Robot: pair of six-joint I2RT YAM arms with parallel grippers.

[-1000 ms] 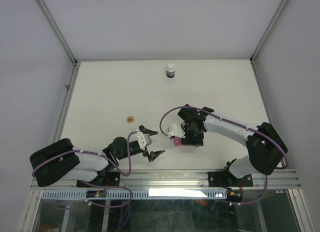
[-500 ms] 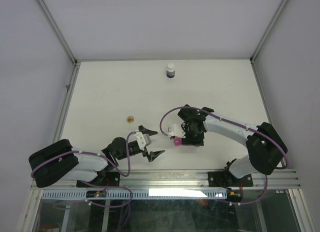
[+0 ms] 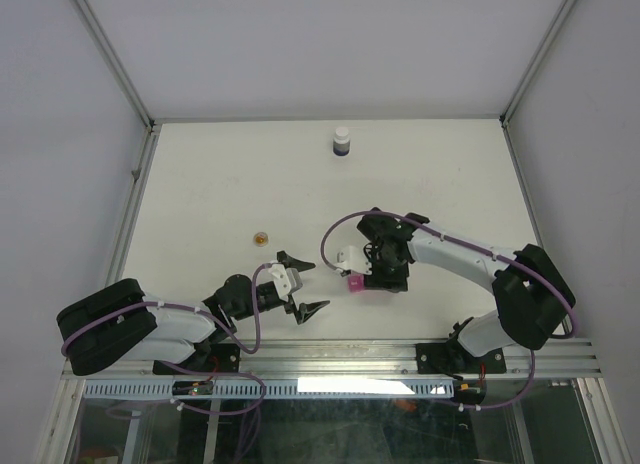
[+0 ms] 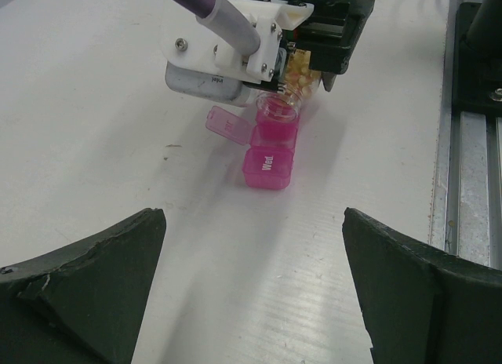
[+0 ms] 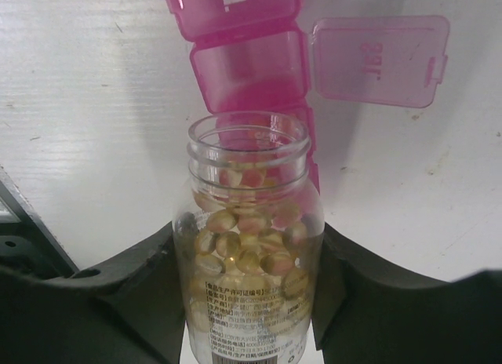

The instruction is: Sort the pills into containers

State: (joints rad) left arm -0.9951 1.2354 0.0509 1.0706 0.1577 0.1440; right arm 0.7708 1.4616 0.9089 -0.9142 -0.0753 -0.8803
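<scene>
At the near-centre of the table (image 3: 200, 184), just ahead of the front rail (image 4: 471, 144): one pink organiser (image 4: 268, 156). The right gripper (image 3: 378, 272) is over it.

Counts:
- 1 clear bottle (image 5: 247, 156), uncapped and tipped toward the organiser. Right fingers (image 5: 157, 278) pinch its body from both sides.
- Pills (image 5: 243, 246): yellow-orange, packed inside the bottle from body up to neck, too many to count.
- Organiser compartments: 2 readable, one shut and marked "Wed", the next one open with its lid (image 5: 380, 60) flipped out flat to the side. More of the strip runs under the bottle, count hidden.
- Bottle mouth sits right at the open compartment; can't tell if it touches.
- 1 small orange cap (image 3: 261, 238), lying alone on the table left of centre.
- 1 dark white-capped bottle (image 3: 342, 142), upright at the far edge.

The left gripper (image 3: 318, 285) is spread wide and holds nothing. It sits low near the front edge, pointing at the organiser.

Edges/room: the organiser is close to the front rail. A strip of bare table separates the left fingertips from the organiser. The cap is near the left gripper but apart from it. The dark bottle is well apart from both arms.
</scene>
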